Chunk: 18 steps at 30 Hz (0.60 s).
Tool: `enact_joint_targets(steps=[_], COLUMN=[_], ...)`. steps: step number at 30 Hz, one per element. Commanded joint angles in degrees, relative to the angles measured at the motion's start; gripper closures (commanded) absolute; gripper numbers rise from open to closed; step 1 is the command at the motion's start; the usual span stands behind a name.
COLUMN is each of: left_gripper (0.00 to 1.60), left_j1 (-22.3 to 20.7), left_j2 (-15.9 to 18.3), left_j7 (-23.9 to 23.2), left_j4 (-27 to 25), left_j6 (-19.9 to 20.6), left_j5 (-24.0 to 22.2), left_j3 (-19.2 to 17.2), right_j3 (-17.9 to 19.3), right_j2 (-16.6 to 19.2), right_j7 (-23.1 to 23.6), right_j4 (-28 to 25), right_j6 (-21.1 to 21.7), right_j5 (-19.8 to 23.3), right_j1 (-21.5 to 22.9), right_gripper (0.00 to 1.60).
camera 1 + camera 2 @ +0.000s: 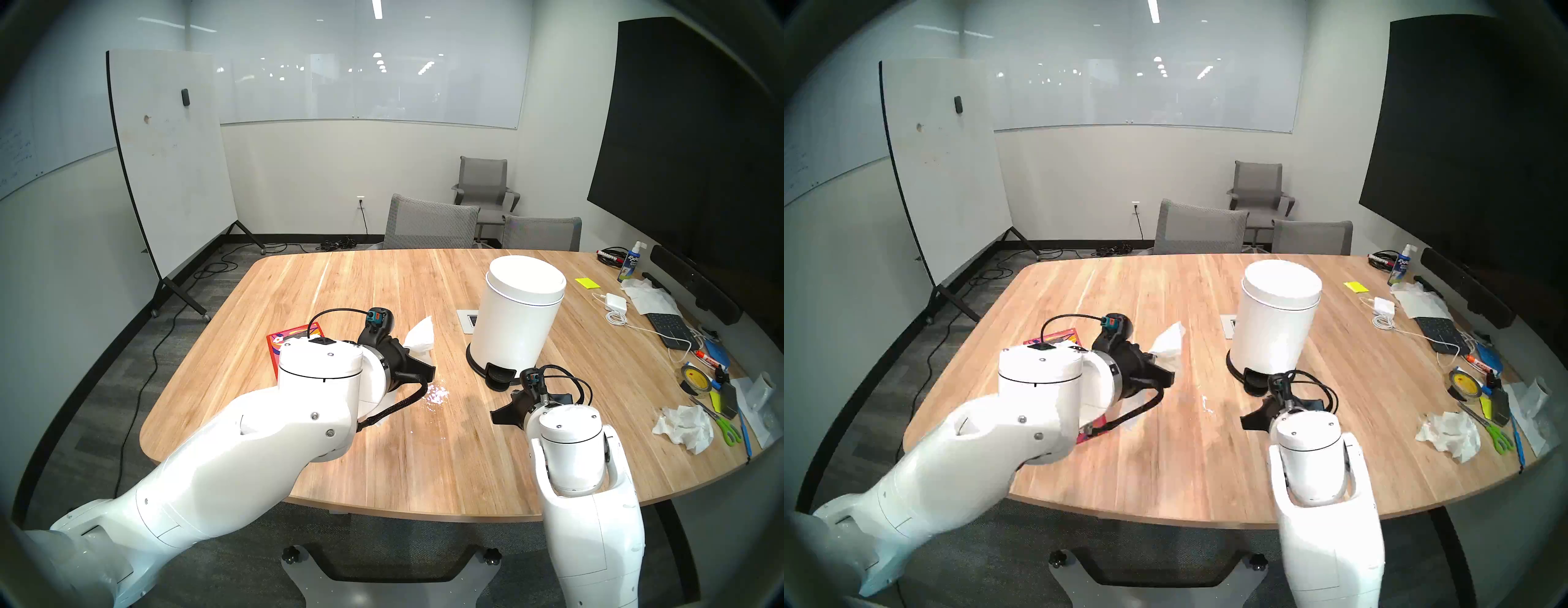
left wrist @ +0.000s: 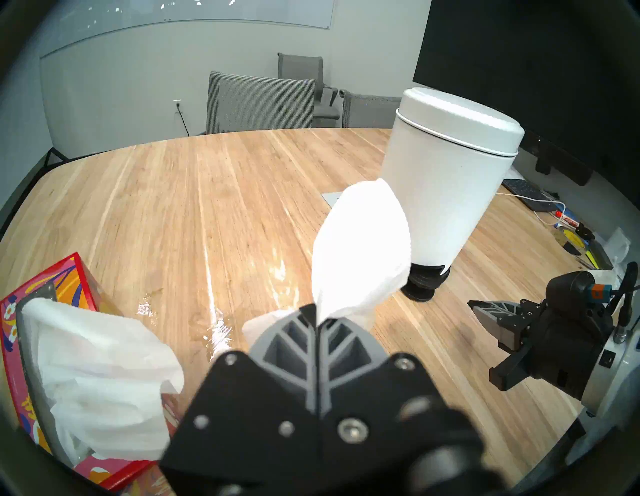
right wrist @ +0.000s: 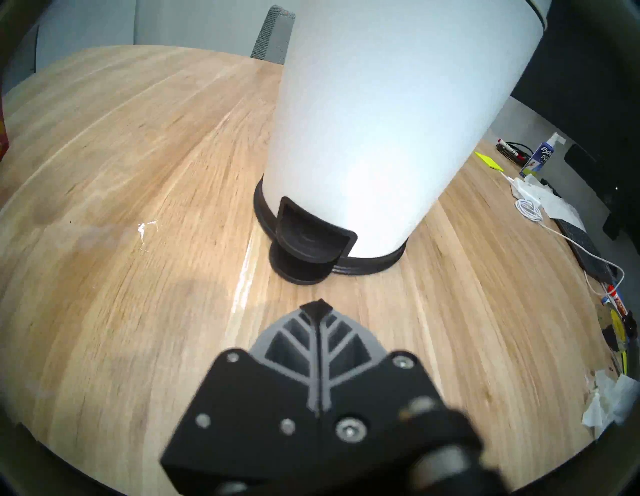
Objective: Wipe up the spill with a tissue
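Observation:
My left gripper [image 1: 430, 369] [image 2: 317, 313] is shut on a white tissue [image 1: 420, 339] [image 2: 360, 249], which stands up from the fingertips above the wooden table. The spill [image 1: 437, 395] [image 2: 221, 325], a clear patch with white glints, lies on the table just below and in front of this gripper. The tissue is off the liquid. The red floral tissue box [image 1: 292, 335] [image 2: 69, 277] sits behind the left wrist, with another sheet poking out. My right gripper [image 1: 496, 414] [image 3: 317, 308] is shut and empty, low over the table in front of the bin's pedal [image 3: 308, 239].
A white pedal bin [image 1: 517, 314] with its lid down stands right of the spill. A crumpled paper wad [image 1: 683, 426], scissors, tape, a keyboard, cables and a spray bottle crowd the table's right edge. Grey chairs stand behind the far edge.

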Motion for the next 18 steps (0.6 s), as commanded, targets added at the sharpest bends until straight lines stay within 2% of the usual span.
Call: enact_joint_targets(steps=[1,18], left_gripper=[1.6,1.6], left_j1=[-0.4,-0.4], left_j2=[-0.1,-0.1], left_j7=[-0.1,-0.1], left_j4=[-1.1,-1.1], left_j6=[-0.1,-0.1], left_j5=[0.1,0.1], left_j3=[-0.2,-0.2], right_j3=[-0.7,-1.5], right_j2=[-0.2,-0.7], right_j7=[-0.3,-1.1], right_j4=[-0.1,3.9], right_j6=[-1.1,-1.0], right_j5=[-0.2,-0.4], right_j1=[2.3,6.5], right_gripper=[1.6,1.6])
